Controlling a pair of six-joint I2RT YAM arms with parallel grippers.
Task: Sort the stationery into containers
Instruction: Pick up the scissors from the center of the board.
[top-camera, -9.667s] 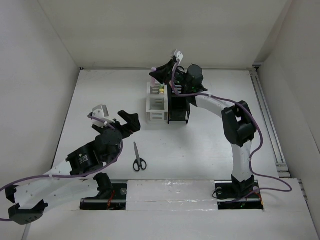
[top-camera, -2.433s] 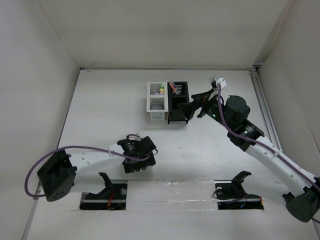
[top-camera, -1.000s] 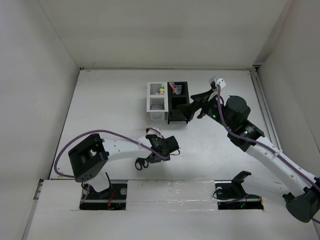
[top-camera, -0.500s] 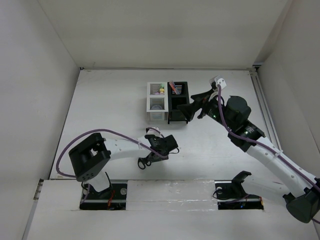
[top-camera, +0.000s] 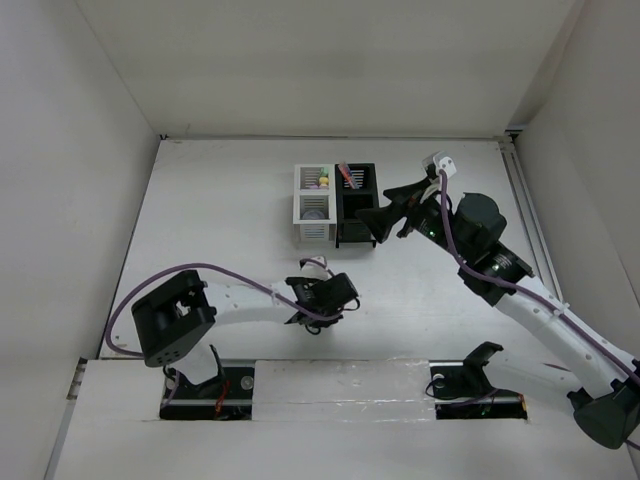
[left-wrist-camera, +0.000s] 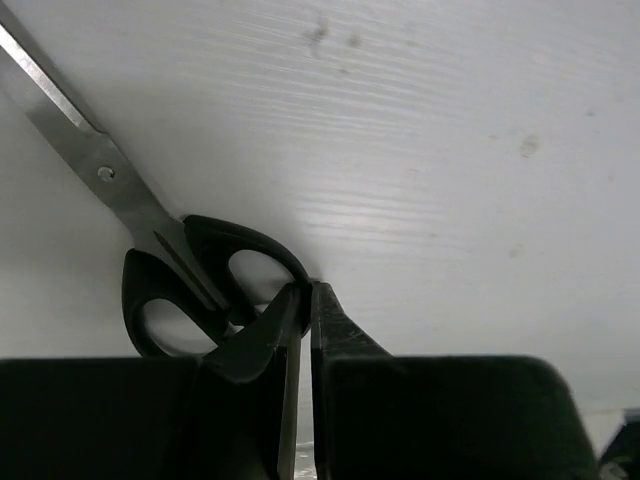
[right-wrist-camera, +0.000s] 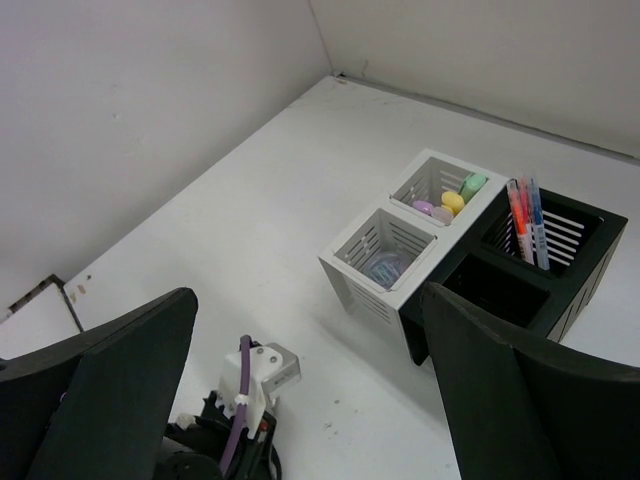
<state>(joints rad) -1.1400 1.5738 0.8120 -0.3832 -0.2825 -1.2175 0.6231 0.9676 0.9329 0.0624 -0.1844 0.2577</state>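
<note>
Nearest to the arm bases, the left gripper (left-wrist-camera: 303, 292) is low over the white table (top-camera: 220, 220), close to its front edge. Its two fingers (left-wrist-camera: 262, 340) are pressed together with only a thin slit between them, and their tips pinch the rim of one black handle loop of the scissors (left-wrist-camera: 140, 210). The scissors lie flat on the table. In the left wrist view the handles are just in front of the fingertips and the closed metal blades run away toward the upper left corner. In the top view the gripper covers the scissors almost completely.

Farther back, on the right side, the right gripper (top-camera: 380, 208) hangs in the air just beside the right wall of the black organizer (right-wrist-camera: 592, 285). Its fingers (right-wrist-camera: 120, 380) are spread wide and nothing is between them.

Behind that, in the middle of the table toward the back wall, the white organizer (right-wrist-camera: 360, 283) and the black one stand side by side, touching, the white on the left in the top view. The near compartment of the white one holds a small bluish round piece (right-wrist-camera: 383, 268). Its far compartment holds a few small erasers (right-wrist-camera: 452, 200) in pink, yellow and green. In the far compartment of the black organizer some pens (right-wrist-camera: 527, 220) stand upright, leaning a little, and red and orange can be told among them.
</note>
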